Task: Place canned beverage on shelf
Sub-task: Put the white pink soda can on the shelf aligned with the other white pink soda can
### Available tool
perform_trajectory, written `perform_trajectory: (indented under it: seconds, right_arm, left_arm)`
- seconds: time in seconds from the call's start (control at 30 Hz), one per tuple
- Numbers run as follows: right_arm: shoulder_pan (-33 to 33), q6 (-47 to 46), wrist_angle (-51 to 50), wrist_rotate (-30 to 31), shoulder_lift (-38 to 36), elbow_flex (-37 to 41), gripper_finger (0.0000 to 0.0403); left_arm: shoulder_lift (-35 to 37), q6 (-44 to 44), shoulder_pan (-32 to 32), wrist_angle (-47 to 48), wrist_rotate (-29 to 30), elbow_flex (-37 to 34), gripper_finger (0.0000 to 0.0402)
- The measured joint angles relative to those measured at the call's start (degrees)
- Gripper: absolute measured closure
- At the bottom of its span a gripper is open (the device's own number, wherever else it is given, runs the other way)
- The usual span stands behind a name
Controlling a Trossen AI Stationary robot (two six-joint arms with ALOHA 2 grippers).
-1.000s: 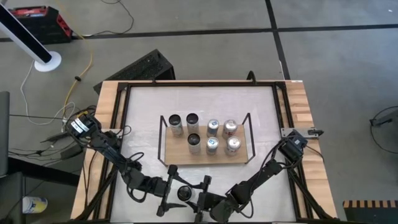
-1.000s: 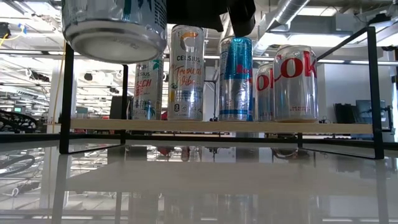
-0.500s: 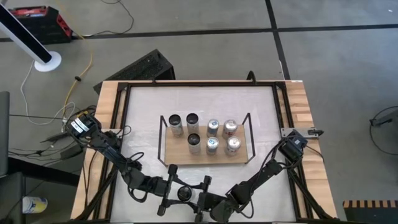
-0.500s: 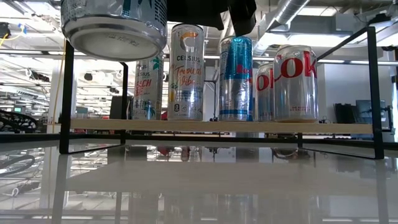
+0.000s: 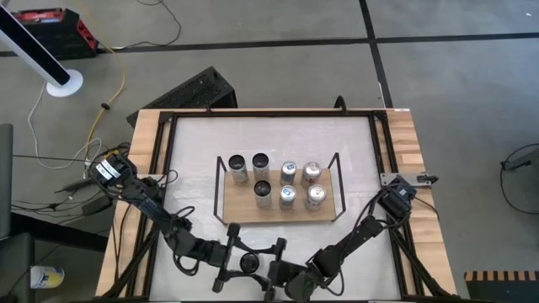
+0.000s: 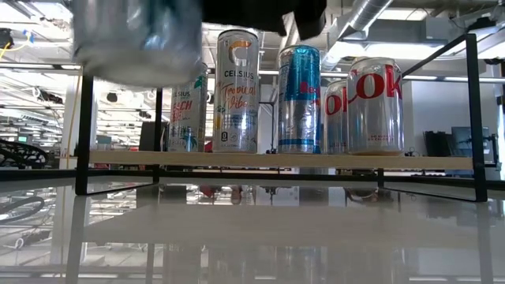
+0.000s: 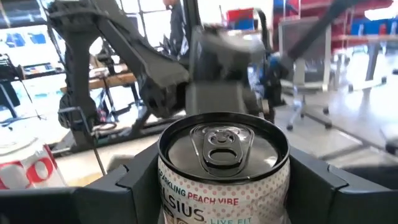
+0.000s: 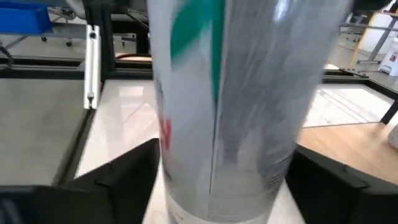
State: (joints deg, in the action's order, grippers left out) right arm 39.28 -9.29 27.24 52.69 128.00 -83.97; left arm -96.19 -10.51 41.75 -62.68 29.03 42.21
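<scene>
The canned beverage [image 5: 249, 263], a slim silver can with teal and pink print, hangs over the table's near edge, roughly upright. Its blurred underside [image 6: 136, 47] shows high in the low view. My left gripper [image 5: 238, 263] is shut on it from the left. My right gripper [image 5: 265, 268] reaches in from the right, open, with a finger [image 8: 112, 171] on each side of the can's body [image 8: 224, 106]. The shelf [image 5: 236, 204], a wooden board with black wire ends, stands mid-table and carries several upright cans [image 6: 300, 99]. My left gripper pinches the can's side wall just under its top rim [image 7: 163, 163], one finger [image 7: 124, 186] on each side. The fingers come in about level from the table's left. The can is lifted clear of the table, its pull-tab top [image 7: 222, 142] up.
The shelf's left front stretch of board [image 5: 238, 200] is bare, and the other slots hold cans. Black frame rails [image 5: 164, 168] run along the table's sides. White tabletop [image 6: 252, 237] lies between the shelf and the near edge.
My right gripper's fingers have spread apart from the can. The can, sharp before, now shows blurred and has shifted slightly toward the table's left while staying lifted in my left gripper. Both arms have kept their places.
</scene>
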Motion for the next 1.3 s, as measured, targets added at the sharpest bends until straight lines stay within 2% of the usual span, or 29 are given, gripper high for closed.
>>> perform_trajectory:
  seconds: [0.1, 0.17, 0.27, 0.43, 0.53, 0.73, 1.1, 1.3]
  right_arm:
    - [0.4, 0.2, -0.3, 0.0, -0.5, -0.1, 0.0022]
    - [0.7, -0.4, -3.2, 0.0, -1.4, -0.1, 0.0012]
    - [1.4, -4.7, -10.9, 1.5, -3.8, -0.1, 0.0017]
    - [3.0, -18.5, -25.7, 1.5, -6.7, -0.1, 0.0028]
    - [4.1, -25.8, -30.7, 1.0, -6.8, -0.1, 0.0029]
    - [5.5, -32.5, -32.4, -2.4, -6.8, 0.0, 0.0029]
    - [3.4, -32.8, -32.1, -3.8, -4.0, 0.1, 0.0028]
    - [0.3, -33.8, -30.9, -14.5, -2.4, 0.1, 0.0028]
  left_arm:
    - [0.9, -1.1, 0.4, 1.8, -0.2, -0.1, 0.0168]
    - [2.6, -2.0, 0.7, 2.8, -0.1, -0.1, 0.0168]
    - [5.3, -2.3, 1.1, 6.2, -0.1, 0.0, 0.0168]
    - [7.7, -2.3, 2.2, 13.0, 0.1, -0.1, 0.0168]
    - [8.0, -1.9, 2.8, 15.2, 0.1, -0.1, 0.0168]
    - [8.0, -0.9, 3.0, 17.0, -0.1, -0.1, 0.0168]
    - [8.0, 0.9, 3.0, 17.2, -0.6, -0.1, 0.0168]
    - [7.9, 3.0, 3.4, 19.3, -0.7, -0.2, 0.0168]
